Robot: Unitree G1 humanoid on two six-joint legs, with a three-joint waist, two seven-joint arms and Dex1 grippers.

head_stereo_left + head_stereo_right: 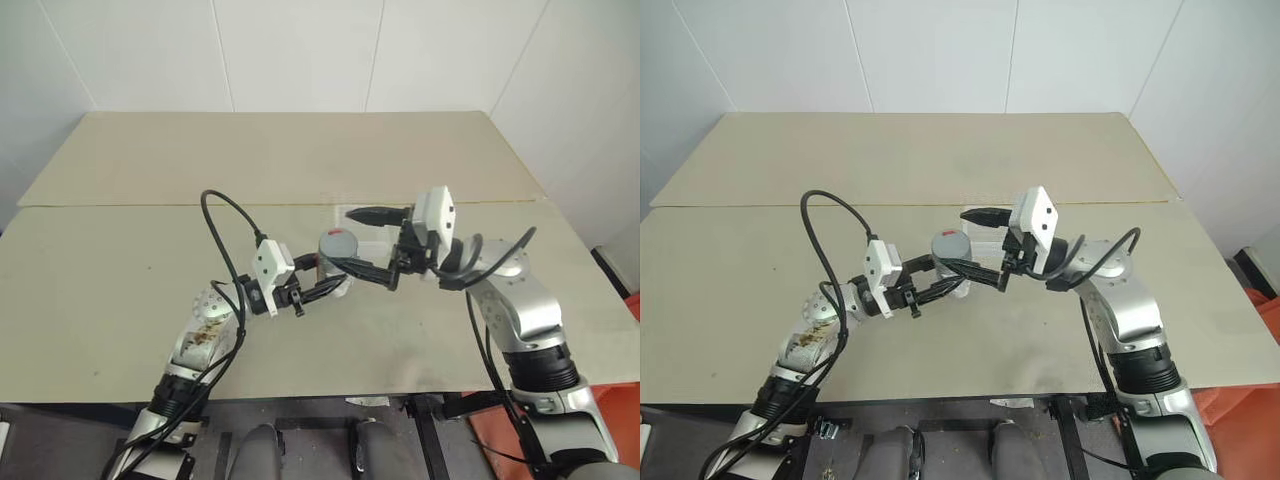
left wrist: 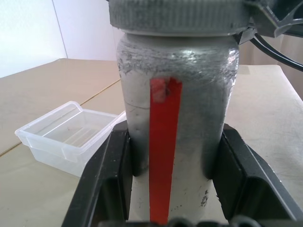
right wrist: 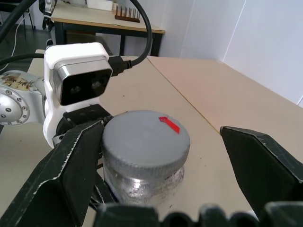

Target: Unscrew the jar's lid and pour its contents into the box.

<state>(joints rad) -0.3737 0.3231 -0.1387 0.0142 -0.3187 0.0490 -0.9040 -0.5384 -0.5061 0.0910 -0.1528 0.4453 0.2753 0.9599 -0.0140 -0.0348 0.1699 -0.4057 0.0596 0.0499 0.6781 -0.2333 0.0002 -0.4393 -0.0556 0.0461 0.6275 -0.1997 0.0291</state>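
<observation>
The jar (image 2: 189, 94), silvery with a red strip down its side, stands upright in the air above the table, and my left gripper (image 1: 325, 276) is shut on its body; the black fingers (image 2: 106, 170) press on both sides. The grey lid (image 3: 146, 137) with a small red mark sits on the jar's top. My right gripper (image 1: 366, 243) is open and straddles the lid from the right. One finger (image 3: 71, 175) is close to the lid's rim and the other stands well apart from it. The clear plastic box (image 2: 71, 135) rests on the table beyond the jar.
The beige table (image 1: 120, 290) stretches wide on all sides, with a seam (image 1: 150, 205) running across it behind the grippers. Black cables (image 1: 225, 215) loop up from both wrists. White walls close off the far side.
</observation>
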